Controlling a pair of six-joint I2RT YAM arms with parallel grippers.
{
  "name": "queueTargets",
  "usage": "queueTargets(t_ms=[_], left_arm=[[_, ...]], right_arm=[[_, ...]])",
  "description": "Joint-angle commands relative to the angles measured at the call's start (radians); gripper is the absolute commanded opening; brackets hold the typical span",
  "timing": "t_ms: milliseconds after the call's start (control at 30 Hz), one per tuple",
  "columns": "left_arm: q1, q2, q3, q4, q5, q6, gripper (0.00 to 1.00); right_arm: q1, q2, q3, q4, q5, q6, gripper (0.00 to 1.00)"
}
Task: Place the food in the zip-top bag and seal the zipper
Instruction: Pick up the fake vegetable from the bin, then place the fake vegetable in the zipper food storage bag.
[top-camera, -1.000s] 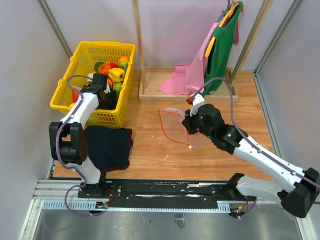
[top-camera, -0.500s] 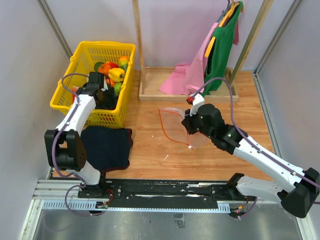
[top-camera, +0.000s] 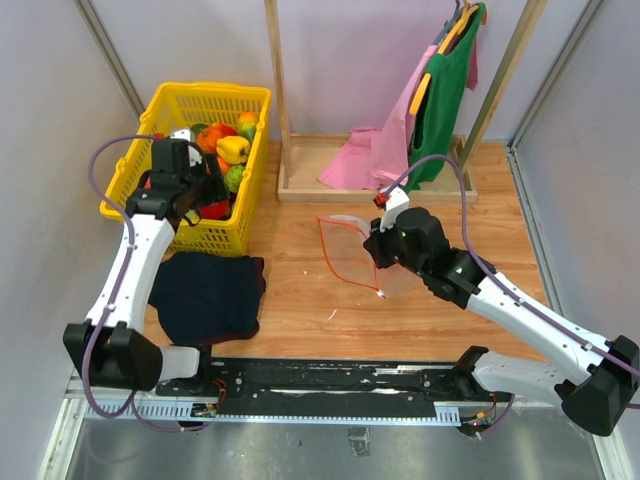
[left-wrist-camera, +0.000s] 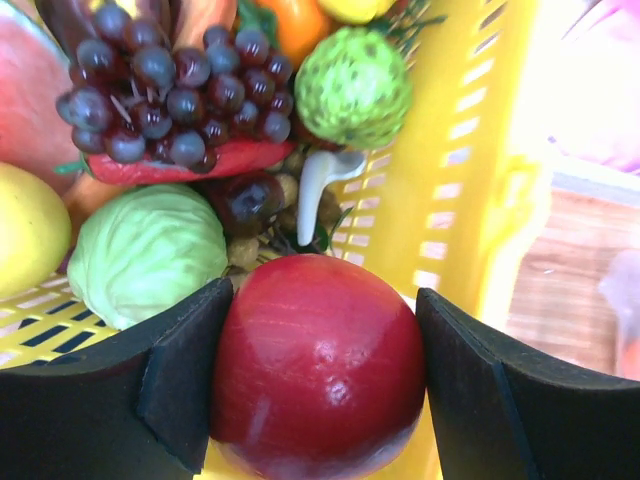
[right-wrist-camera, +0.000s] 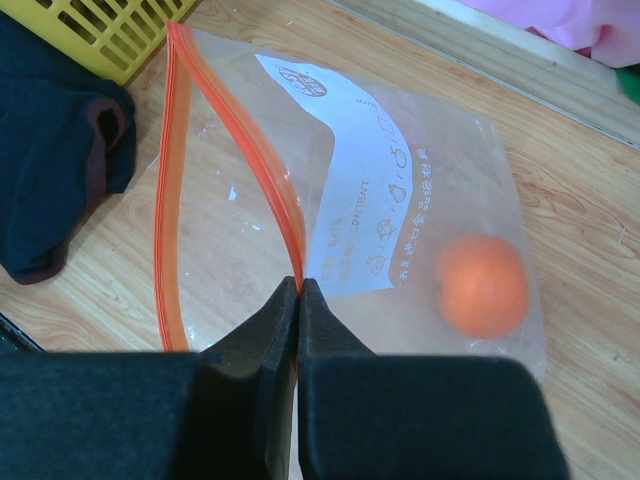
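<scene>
Above the yellow basket, the left gripper clamps the red apple at its widest; hard and glossy, it may slip. The right gripper pinches the zipper of the limp zip-top bag.

Glossy red apple, clear plastic zip-top bag.

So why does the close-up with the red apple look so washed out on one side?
Left wrist view: the basket wall and floor to the right are overexposed and blurry, while the red apple shows small glints. Right wrist view: the right claw up close is soft, the zip-top bag sharp. Top view: evenly lit.
</scene>
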Motion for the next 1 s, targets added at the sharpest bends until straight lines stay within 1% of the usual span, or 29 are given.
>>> queueTargets(t_ms=[0, 100, 200, 333, 567, 700, 967], left_arm=[[-0.015, -0.109, -0.029, 0.118, -0.004, 0.001, 0.22], [-0.023, -0.169, -0.048, 0.169, 0.029, 0.004, 0.2], [-0.039, -0.217, -0.066, 0.219, 0.101, 0.021, 0.2], [-0.093, -0.268, -0.092, 0.282, 0.17, 0.037, 0.2], [-0.254, -0.36, -0.195, 0.446, 0.239, 0.068, 0.18], [-0.329, -0.388, -0.26, 0.541, 0.293, 0.07, 0.15], [-0.561, -0.412, -0.401, 0.762, 0.249, 0.132, 0.14]], right_arm=[[-0.014, -0.011, -0.007, 0.022, -0.007, 0.013, 0.01], [-0.015, -0.014, -0.008, 0.027, -0.012, 0.016, 0.01], [-0.015, -0.01, -0.007, 0.03, -0.019, 0.018, 0.01], [-0.015, -0.004, -0.002, 0.034, -0.026, 0.019, 0.01], [-0.015, 0.0, 0.005, 0.036, -0.04, 0.019, 0.01], [-0.014, -0.002, 0.007, 0.037, -0.046, 0.021, 0.01], [-0.015, -0.013, 0.004, 0.039, -0.055, 0.026, 0.01]])
